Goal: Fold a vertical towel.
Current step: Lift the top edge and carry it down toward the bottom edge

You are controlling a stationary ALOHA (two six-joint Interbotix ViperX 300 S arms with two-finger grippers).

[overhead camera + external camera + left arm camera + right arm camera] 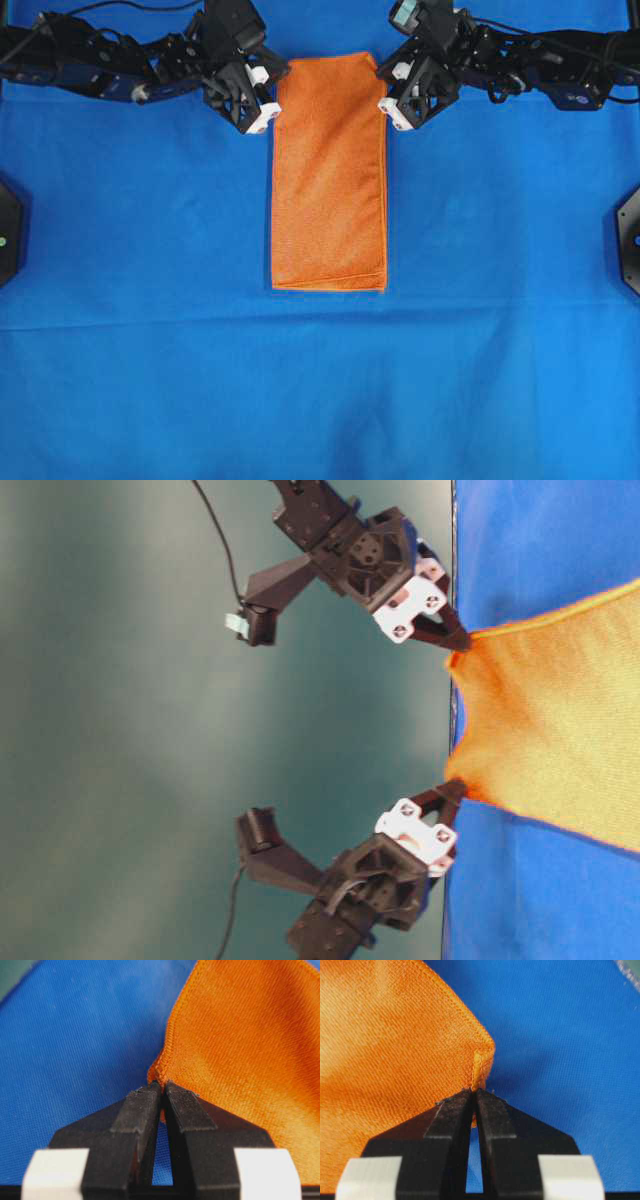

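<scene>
The orange towel [328, 180] lies lengthwise on the blue table cloth [150, 300], long side running from far to near. Its near end is flat, with a folded layer showing at the bottom edge. My left gripper [274, 92] is shut on the far left corner, and the left wrist view shows that corner of the towel [240, 1035] pinched at my left gripper's tips [162, 1085]. My right gripper [384, 88] is shut on the far right corner [474, 1091] of the towel [385, 1035]. From table level, both corners are lifted off the cloth by the right gripper [462, 640] and the left gripper [455, 785].
Both arms reach in along the table's far edge. Black mounts sit at the left edge [8, 230] and the right edge [630, 240] of the table. The blue cloth spreads wide around and in front of the towel.
</scene>
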